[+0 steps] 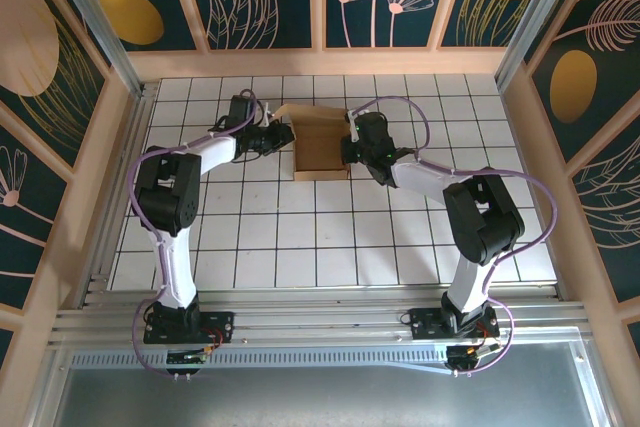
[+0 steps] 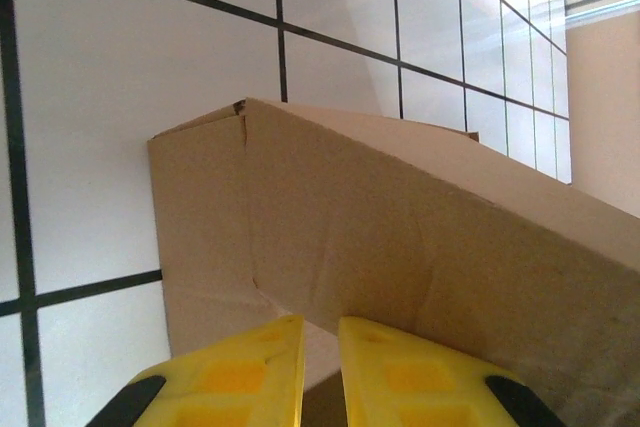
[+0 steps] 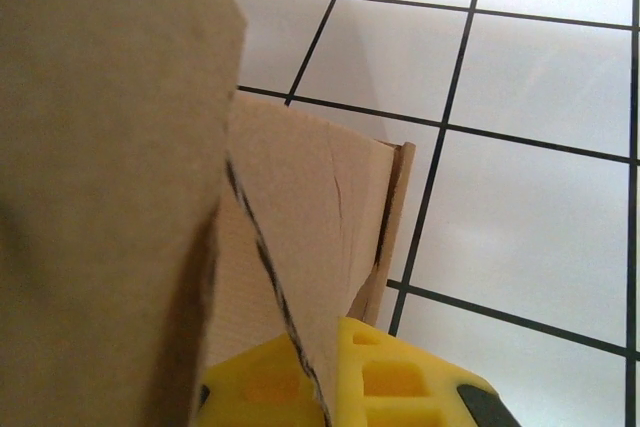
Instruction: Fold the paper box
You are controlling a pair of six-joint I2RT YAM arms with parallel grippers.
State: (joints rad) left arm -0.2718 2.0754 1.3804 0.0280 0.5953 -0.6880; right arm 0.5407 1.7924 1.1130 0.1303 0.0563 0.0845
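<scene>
Yellow-fingered left claw point(image 2: 320, 335), nearly closed, is at the box's left wall, not gripping it; right claw point(image 3: 335, 372) is fully closed at the right flap, hold unclear. Box stands mid-bench point(image 1: 300, 242). It looks light, thin and easily creased, so pinch near folds.

You have two matching arms, the left arm point(image 1: 172, 232) and the right arm point(image 1: 470, 237). Each is made of slim white links joined by bulky black joint housings. A thin purple cable point(image 1: 134, 187) loops loosely along each one, from foot to wrist. Each base point(image 1: 185, 327) is a black block on a flat black plate. Your left gripper point(image 2: 320, 327) has bright yellow moulded fingers point(image 2: 235, 377) with shallow square recesses and black patches at the outer edges. Your right gripper point(image 3: 320, 357) has the same yellow.
</scene>
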